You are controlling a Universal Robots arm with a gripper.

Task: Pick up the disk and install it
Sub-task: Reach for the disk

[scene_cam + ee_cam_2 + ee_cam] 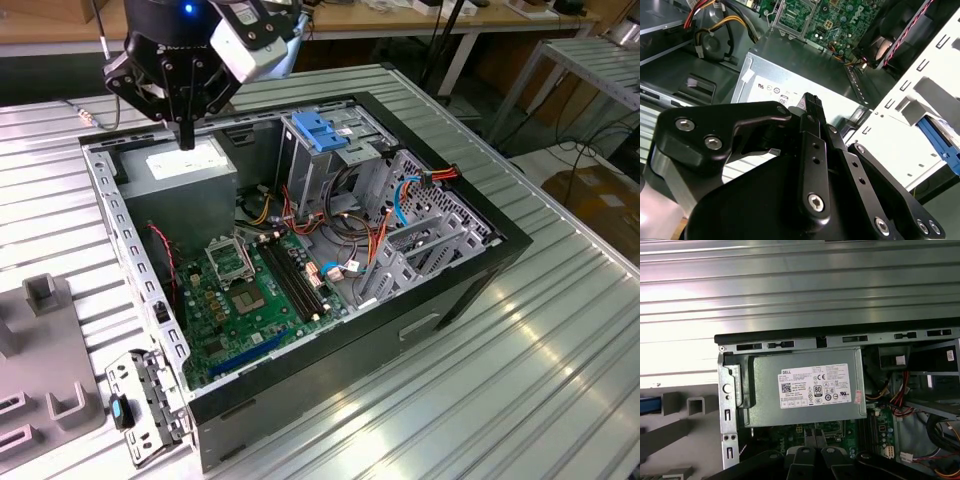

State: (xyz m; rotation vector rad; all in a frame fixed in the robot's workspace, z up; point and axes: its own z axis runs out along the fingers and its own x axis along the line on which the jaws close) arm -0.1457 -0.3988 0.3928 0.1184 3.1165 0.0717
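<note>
My gripper hangs over the back corner of the open computer case, just above the grey power-supply box. Its black fingers meet in one tip, shut with nothing between them, as the second wrist view and the first wrist view also show. The power-supply box with its white sticker lies directly beneath. A blue plastic strip sits on the grey fixture outside the case wall, and blue plastic shows past that wall. I cannot tell whether this is the disk.
A metal drive cage with a blue plastic top stands in the case at the back. The green motherboard and loose cables fill the floor. A grey fixture and a metal bracket lie at the exterior view's left.
</note>
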